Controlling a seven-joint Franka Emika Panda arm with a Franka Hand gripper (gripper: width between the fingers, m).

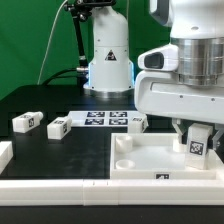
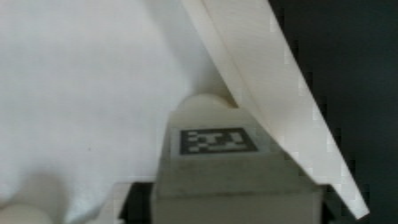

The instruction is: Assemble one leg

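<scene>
My gripper [image 1: 197, 135] is shut on a leg [image 1: 197, 143], a small white block with a black-and-white tag. It holds the leg upright over the right side of the large white tray-like piece [image 1: 150, 158]. In the wrist view the leg [image 2: 217, 160] fills the lower middle, its tip next to the tray's raised rim [image 2: 267, 90]. Three more legs lie on the black table: one at the exterior view's left [image 1: 25, 122], one beside it [image 1: 57, 126], one [image 1: 136, 121] behind the tray.
The marker board [image 1: 103, 119] lies flat on the table between the loose legs. The arm's white base [image 1: 108, 60] stands at the back. A white rail [image 1: 60, 190] runs along the table's front edge. A white block [image 1: 5, 152] sits at the left edge.
</scene>
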